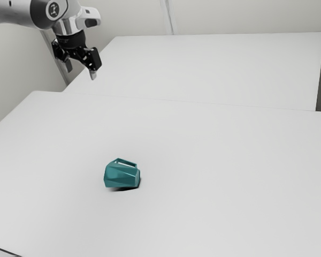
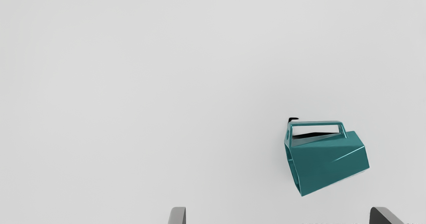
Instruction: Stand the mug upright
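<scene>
On the table, the mug is seen on its side; the gripper is held raised, fingers spread apart.

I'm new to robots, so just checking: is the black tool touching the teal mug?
Apart. The exterior view shows the tool up high, with a wide gap between it and the mug lying on its side.

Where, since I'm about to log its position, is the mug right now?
The mug lies on its side on the white table, left of center in the exterior view, with the open gripper raised away from it toward that view's upper left.
</scene>
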Motion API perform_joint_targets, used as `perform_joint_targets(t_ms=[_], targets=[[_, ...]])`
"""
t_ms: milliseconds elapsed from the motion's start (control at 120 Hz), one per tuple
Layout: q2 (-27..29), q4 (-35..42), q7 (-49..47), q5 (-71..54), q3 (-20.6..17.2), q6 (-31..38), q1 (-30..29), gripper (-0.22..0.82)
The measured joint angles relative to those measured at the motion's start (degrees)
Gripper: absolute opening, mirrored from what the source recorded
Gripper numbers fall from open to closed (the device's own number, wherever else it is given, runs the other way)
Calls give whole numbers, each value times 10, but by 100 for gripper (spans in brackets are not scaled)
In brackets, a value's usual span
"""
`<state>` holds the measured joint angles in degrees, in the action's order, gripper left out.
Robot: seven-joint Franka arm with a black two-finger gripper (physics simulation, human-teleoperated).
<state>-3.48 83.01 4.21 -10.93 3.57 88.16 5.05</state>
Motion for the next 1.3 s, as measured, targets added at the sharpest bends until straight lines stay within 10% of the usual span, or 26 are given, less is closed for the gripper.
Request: perform_joint_targets(t_ms=[183,675,1300], targets=[[1,0,2,15,2,7,13,60],[-14,134,36,311,168,61,-2,60],[-51,359,153,463,205,250,4,60]])
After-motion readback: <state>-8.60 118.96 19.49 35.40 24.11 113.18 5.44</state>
